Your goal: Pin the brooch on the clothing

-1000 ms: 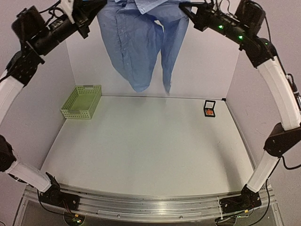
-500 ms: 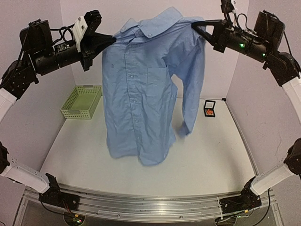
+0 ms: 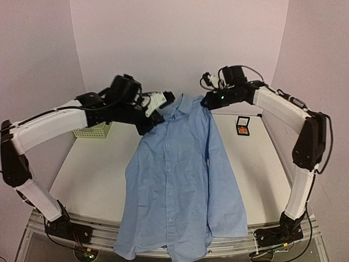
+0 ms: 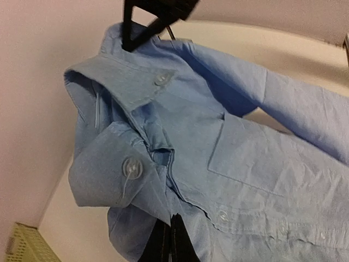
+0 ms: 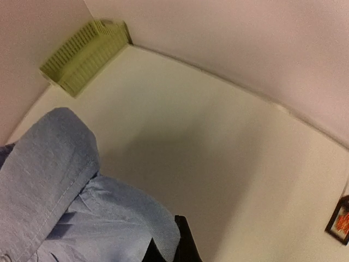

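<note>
The light blue shirt (image 3: pixel 177 180) is held front up above the table by both grippers, collar at the far end and hem hanging over the near edge. My left gripper (image 3: pixel 153 117) is shut on the shirt's shoulder beside the collar; in the left wrist view its fingertips (image 4: pixel 173 240) pinch fabric below the collar (image 4: pixel 122 90). My right gripper (image 3: pixel 206 102) is shut on the other shoulder; its wrist view shows fabric (image 5: pixel 82 218) between the fingers (image 5: pixel 182 248). The orange-red brooch (image 3: pixel 242 130) sits in a small black open box to the right of the shirt, also in the right wrist view (image 5: pixel 342 221).
The pale green basket (image 3: pixel 92 131) stands at the far left, mostly hidden behind my left arm; it also shows in the right wrist view (image 5: pixel 87 54). White walls close the table's back and sides. Bare table (image 3: pixel 92 174) shows left of the shirt.
Both arms have come down and forward from high up. The shirt went from hanging in the air to being lowered towards the table, still held at both shoulders.
</note>
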Robot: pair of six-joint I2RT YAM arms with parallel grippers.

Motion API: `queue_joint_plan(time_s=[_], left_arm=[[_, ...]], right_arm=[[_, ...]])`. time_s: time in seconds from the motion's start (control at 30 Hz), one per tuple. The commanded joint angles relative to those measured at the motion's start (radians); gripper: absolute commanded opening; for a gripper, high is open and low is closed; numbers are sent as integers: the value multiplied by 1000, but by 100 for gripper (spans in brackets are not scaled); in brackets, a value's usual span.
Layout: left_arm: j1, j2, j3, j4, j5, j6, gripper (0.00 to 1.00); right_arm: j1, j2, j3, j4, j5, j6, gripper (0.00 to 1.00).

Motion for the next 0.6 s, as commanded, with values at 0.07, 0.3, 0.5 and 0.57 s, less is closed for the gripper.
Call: queue_joint_plan(time_s=[0.07, 0.3, 0.5, 0.57], left_arm=[[8, 293, 9, 34, 159, -12, 0], [17, 505, 204, -89, 537, 59, 63], [227, 510, 407, -262, 783, 57, 99], [318, 553, 472, -265, 765, 26, 97]], right_arm=[[-74, 242, 3, -26, 147, 54, 0], [-101, 433, 123, -22, 227, 70, 0], [-104, 438, 83, -5, 180, 22, 0], [-103, 417, 56, 16, 131, -10, 0]])
